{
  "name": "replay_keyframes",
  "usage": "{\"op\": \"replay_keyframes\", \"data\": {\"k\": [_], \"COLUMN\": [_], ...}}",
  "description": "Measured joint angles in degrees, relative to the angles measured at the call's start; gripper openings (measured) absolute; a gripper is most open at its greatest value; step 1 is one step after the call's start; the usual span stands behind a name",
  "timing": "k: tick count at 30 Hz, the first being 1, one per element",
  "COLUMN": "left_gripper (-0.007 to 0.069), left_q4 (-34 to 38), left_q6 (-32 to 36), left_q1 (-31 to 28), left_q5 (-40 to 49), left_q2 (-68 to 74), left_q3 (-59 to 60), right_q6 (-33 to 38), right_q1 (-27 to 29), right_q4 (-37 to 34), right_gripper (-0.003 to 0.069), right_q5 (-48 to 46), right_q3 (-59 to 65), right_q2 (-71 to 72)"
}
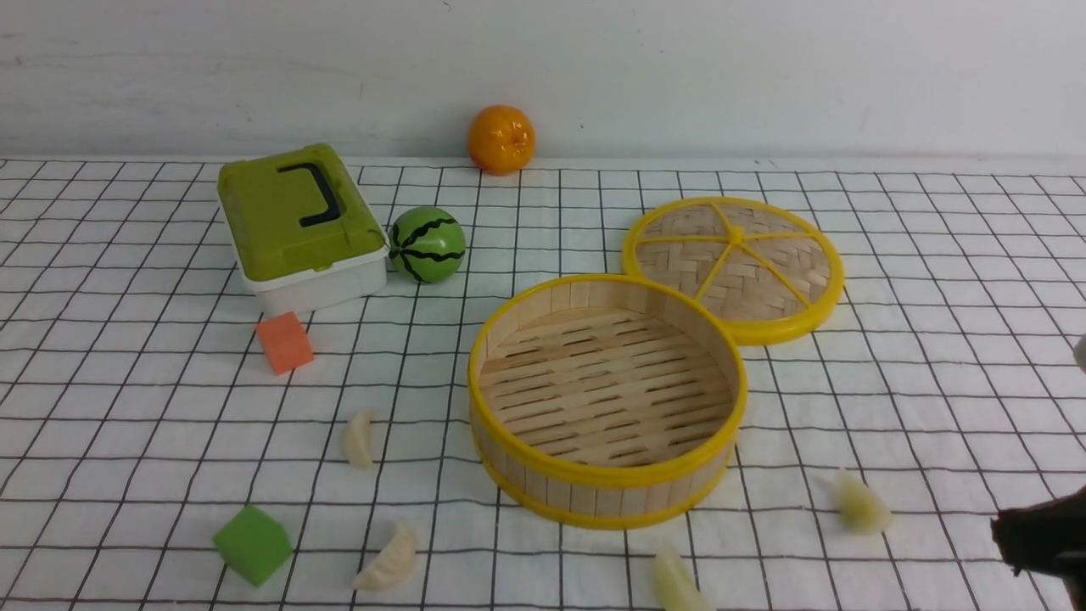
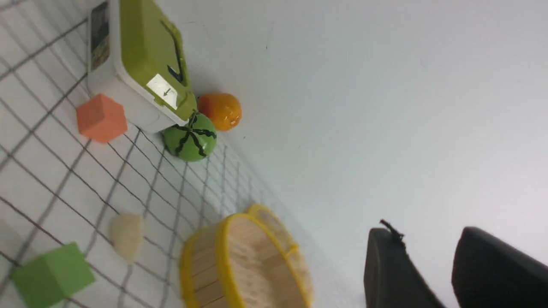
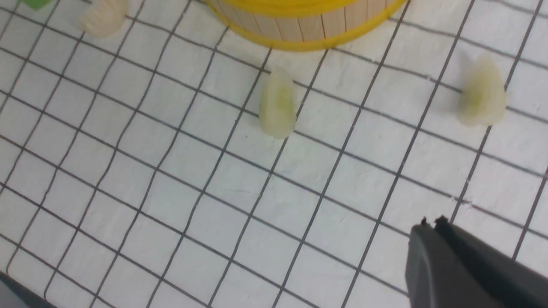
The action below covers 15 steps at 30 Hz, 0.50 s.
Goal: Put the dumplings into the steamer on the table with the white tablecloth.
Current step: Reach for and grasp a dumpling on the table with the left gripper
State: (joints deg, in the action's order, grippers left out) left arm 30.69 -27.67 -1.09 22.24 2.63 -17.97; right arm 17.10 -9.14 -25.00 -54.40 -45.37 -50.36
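Observation:
The steamer [image 1: 607, 399] stands empty at the middle of the white grid tablecloth [image 1: 933, 356]. Several cream dumplings lie on the cloth around it: one to its left [image 1: 360, 439], one front left [image 1: 390, 560], one at the front edge [image 1: 676, 582], one to the right [image 1: 861, 504]. My right gripper [image 1: 1005, 536] is at the front right, just right of that last dumpling; in the right wrist view it [image 3: 430, 224] is shut and empty, with two dumplings [image 3: 278, 104] [image 3: 481, 92] ahead. My left gripper [image 2: 421, 233] is open and empty, raised, out of the front view.
The steamer's woven lid [image 1: 734, 267] lies flat behind the steamer on its right. A green-lidded box [image 1: 297, 225], a toy watermelon [image 1: 427, 244] and an orange [image 1: 501, 138] stand at the back. An orange cube [image 1: 284, 342] and a green cube [image 1: 252, 544] sit on the left.

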Motion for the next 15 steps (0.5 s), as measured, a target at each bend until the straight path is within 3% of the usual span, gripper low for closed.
{"op": "replay_keyframes", "data": {"k": [3,7,10,15], "left_gripper": [0.0145,-0.0008,-0.0013,-0.0013], "left_q4": [-5.45,-15.77,-19.48,-21.03], "left_q6": [4.25,11.28,17.91,21.36], "left_q1": [0.00,0.00,0.05,3.97], "left_q5": [9.37,25.46,33.20,36.62], "left_q2": [7.99,25.89,37.91,52.10], "left_q3": [-7.68,-20.58,-28.19,-36.01], "right_q6": [0.57,1.18,1.38,1.43], "right_q1": [0.00,0.00,0.00,0.00], "right_q4": [0.00,-0.34,-0.34,-0.34], "right_gripper": [-0.0004,-0.0004,-0.0004,-0.0001], "right_q5": [0.11,-0.28,-0.33,-0.39], "right_q3": [-1.87,-3.56,-3.56,-3.63], "right_q2": [-0.78,-3.20,-3.86,-3.93]}}
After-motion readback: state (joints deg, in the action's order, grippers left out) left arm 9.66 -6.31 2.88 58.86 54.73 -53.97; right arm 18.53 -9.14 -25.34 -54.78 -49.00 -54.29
